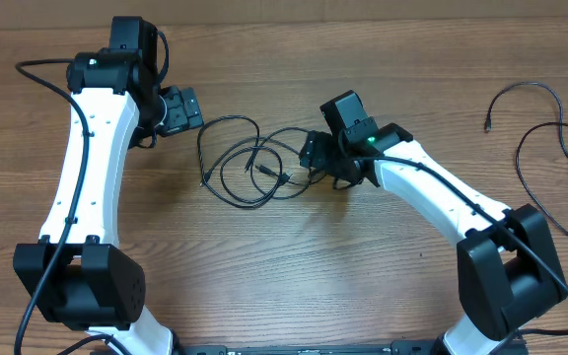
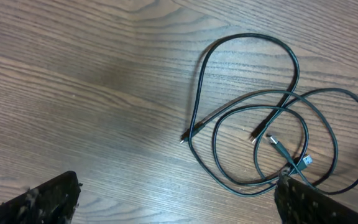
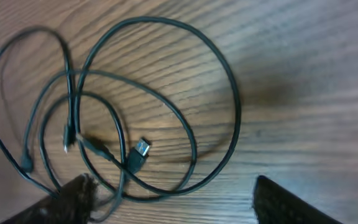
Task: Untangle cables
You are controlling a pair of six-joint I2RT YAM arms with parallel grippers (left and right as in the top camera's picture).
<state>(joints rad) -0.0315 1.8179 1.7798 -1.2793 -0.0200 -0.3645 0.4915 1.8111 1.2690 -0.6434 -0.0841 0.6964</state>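
Observation:
Several thin black cables (image 1: 249, 163) lie looped over each other on the wooden table between the arms. They show in the left wrist view (image 2: 272, 112) and the right wrist view (image 3: 135, 106), with small plug ends, one a USB plug (image 3: 138, 152). My left gripper (image 1: 180, 110) is open and empty, up and left of the tangle; its fingers show in its wrist view (image 2: 176, 202). My right gripper (image 1: 314, 156) is open at the tangle's right edge; in its wrist view (image 3: 169, 199) the lowest loops lie between its fingers.
Another thin black cable (image 1: 550, 148) lies spread out at the far right of the wooden table (image 1: 284, 256). Thicker black robot cables run along both arms.

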